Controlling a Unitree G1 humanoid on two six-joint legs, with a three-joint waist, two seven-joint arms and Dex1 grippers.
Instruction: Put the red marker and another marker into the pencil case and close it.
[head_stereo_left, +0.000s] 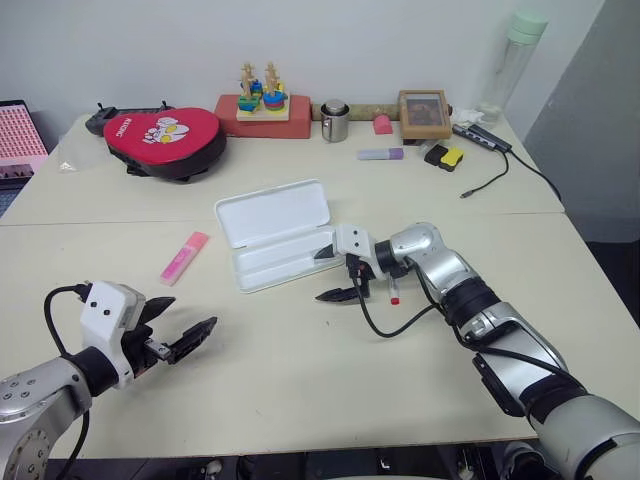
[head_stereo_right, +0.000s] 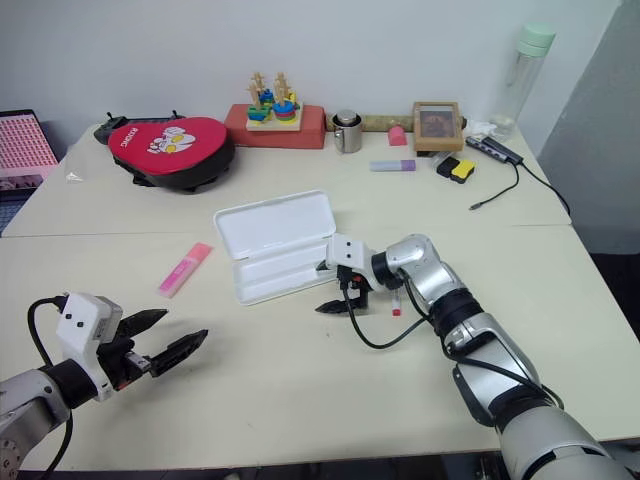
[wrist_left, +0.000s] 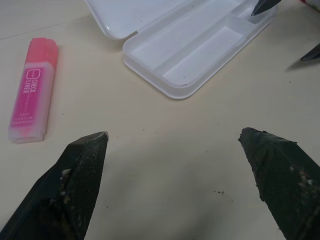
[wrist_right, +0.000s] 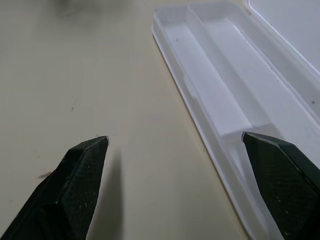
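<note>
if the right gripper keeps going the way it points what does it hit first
Most likely the near long wall of the open pencil case: the right gripper is open, straddling that edge, one finger over the tray, the other over bare table. Depth is unclear.

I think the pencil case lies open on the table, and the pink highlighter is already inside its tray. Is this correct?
Not quite. The pencil case does lie open on the table, but its tray holds nothing. The pink highlighter lies on the table beside the case, apart from it, on the robot's left. The left wrist view shows this clearly.
</note>
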